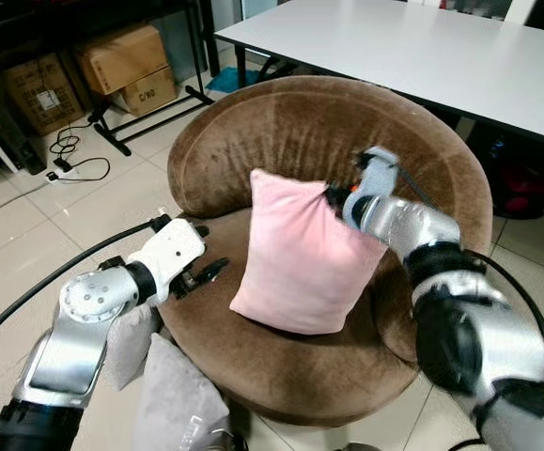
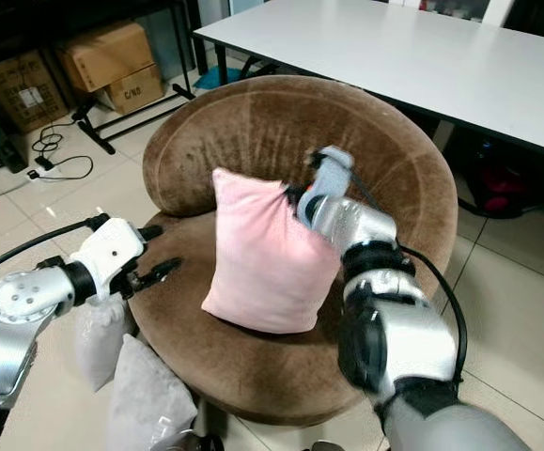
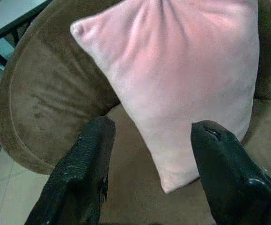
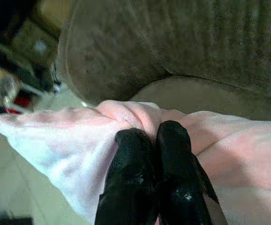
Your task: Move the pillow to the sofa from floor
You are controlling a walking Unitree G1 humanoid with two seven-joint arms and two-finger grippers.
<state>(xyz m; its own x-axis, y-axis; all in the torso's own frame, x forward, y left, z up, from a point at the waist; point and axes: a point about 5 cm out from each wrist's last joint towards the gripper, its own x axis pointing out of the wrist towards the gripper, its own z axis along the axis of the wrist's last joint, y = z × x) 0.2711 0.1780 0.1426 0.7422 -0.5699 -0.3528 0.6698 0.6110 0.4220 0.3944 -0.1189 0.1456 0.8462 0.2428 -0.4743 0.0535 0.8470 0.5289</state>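
the pink pillow [image 1: 302, 254] stands tilted on the seat of the round brown sofa [image 1: 281, 132], leaning toward the backrest; the right claw [image 4: 152, 140] is clenched on its top edge, fabric bunched between the fingers. the left claw [image 3: 147, 154] hovers released just beside the pillow's lower corner; the placing step looks nearly done, so the next move calls for the right claw to let go and draw back without dragging the pillow off the seat.

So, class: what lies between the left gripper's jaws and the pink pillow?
Only bare brown sofa seat. In the head views, the open left gripper hovers beside the pink pillow without touching it.
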